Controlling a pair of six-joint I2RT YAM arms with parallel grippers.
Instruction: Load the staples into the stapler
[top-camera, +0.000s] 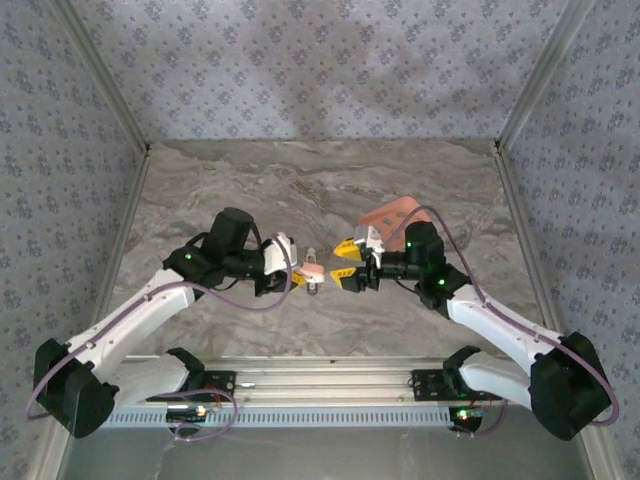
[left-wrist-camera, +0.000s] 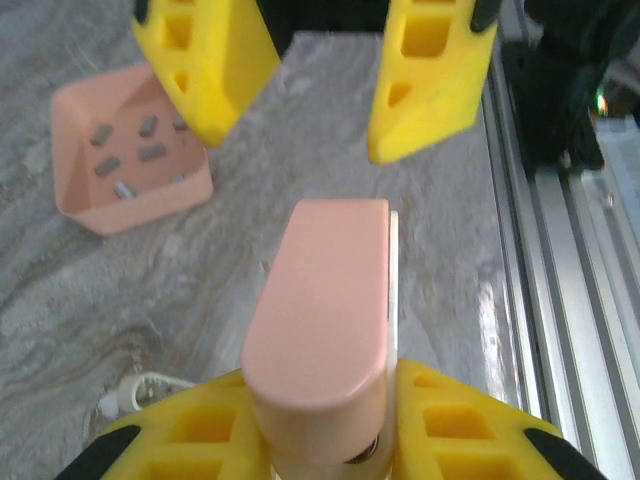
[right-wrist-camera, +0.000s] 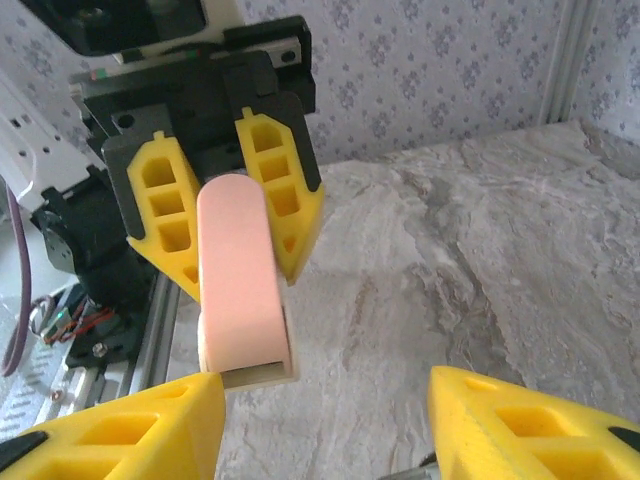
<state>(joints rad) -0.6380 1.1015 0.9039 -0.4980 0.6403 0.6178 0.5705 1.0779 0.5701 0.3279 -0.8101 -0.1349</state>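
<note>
Now, left arm (top-camera: 150, 300): rises from its base at the near left corner of the bench (top-camera: 300, 180), folds at the elbow and runs level toward the middle, wrist pointing to the right edge.
Left pincer (top-camera: 290, 272): closed tight on one end of the stapler (top-camera: 312, 272), a yellow finger pressed on each side of it.
Stapler: pale pink, held clear of the bench above its middle, nearer the near edge than the far one; the free end sticks out toward the other arm, pink top uppermost, with a thin metal edge showing along one side.
Right arm (top-camera: 500, 330): mirrors the left, coming up from the near right corner, bent at the elbow, wrist level and aimed at the left edge.
Right pincer (top-camera: 350, 265): fingers spread wide with nothing between them, facing the stapler's free end; in the right wrist view one finger sits just beside that end, and I cannot tell if they touch.
Tray (left-wrist-camera: 140, 205): salmon-pink and square, on the bench right of centre, behind the right wrist and partly hidden by it from above.
Staples (left-wrist-camera: 150, 152): several short grey strips lying loose inside the tray, well apart from the stapler.
</note>
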